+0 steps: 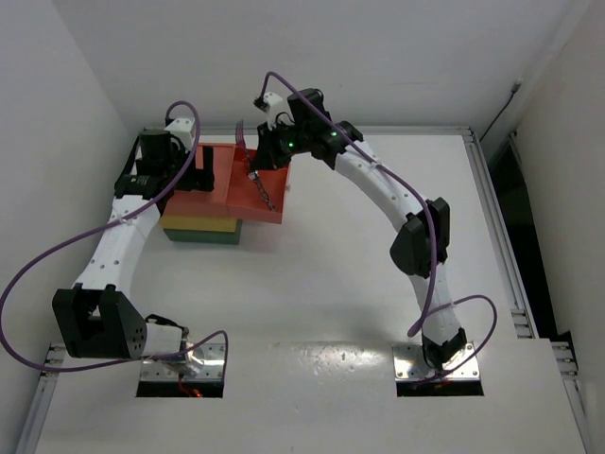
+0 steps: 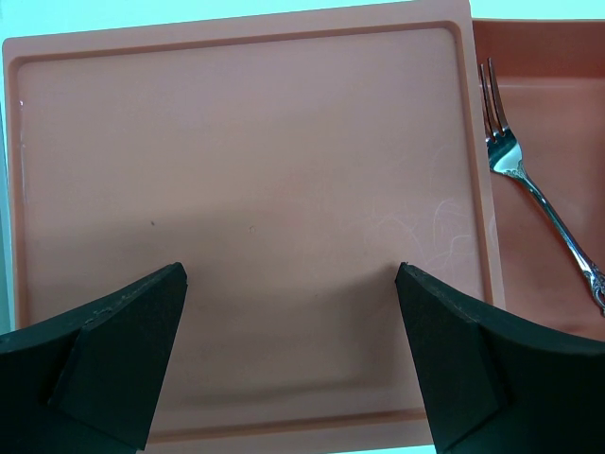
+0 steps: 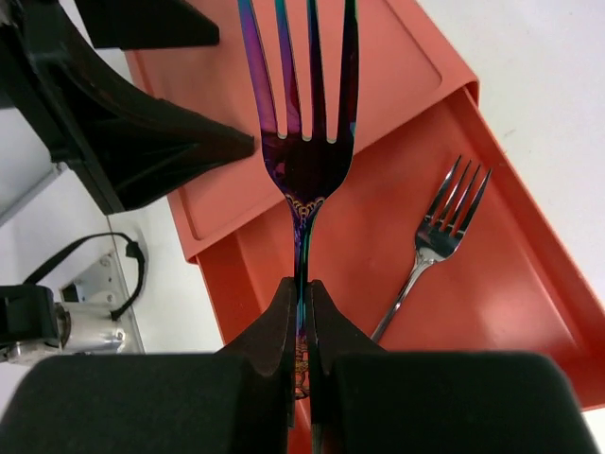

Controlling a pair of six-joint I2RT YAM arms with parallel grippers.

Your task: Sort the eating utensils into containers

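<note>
**A purple fork (image 3: pixel 302 142) is held over the open red-orange drawer (image 3: pixel 501 284).**
The drawer is drawn out from the top of the block (image 1: pixel 213 180), which is stacked over a yellow layer (image 1: pixel 194 224) and a dark green layer (image 1: pixel 203 237). One silver fork (image 3: pixel 440 236) lies on the drawer floor. The purple fork's handle is pinched tightly by the right gripper (image 3: pixel 302 293), tines pointing away. The left gripper (image 2: pixel 293 284) is spread wide above the block's top, with nothing held.
</note>
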